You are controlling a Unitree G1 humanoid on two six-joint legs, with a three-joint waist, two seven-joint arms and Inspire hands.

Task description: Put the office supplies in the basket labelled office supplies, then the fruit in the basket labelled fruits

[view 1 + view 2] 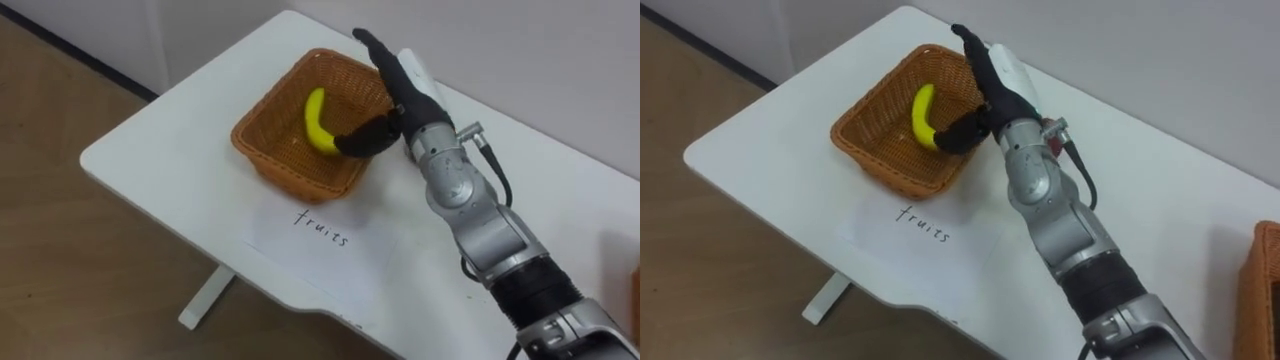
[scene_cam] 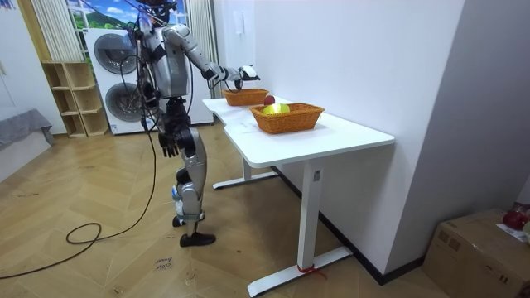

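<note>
Banana (image 1: 318, 122) lies in the wicker basket (image 1: 262, 152) at the right hand's (image 1: 405, 95) thumb tip; the fingers (image 1: 376, 50) stand straight, gripping nothing. Paper label (image 1: 322, 228) on the wrist side marks the fruit basket, justifying the placement; left hand (image 2: 170, 147) hangs idle.

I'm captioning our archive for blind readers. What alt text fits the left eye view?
The robot's right hand hangs over the right rim of a wicker basket, fingers straight, thumb beside a banana lying inside. The basket sits on a white table, with a handwritten paper label on the robot's side of it.
</note>
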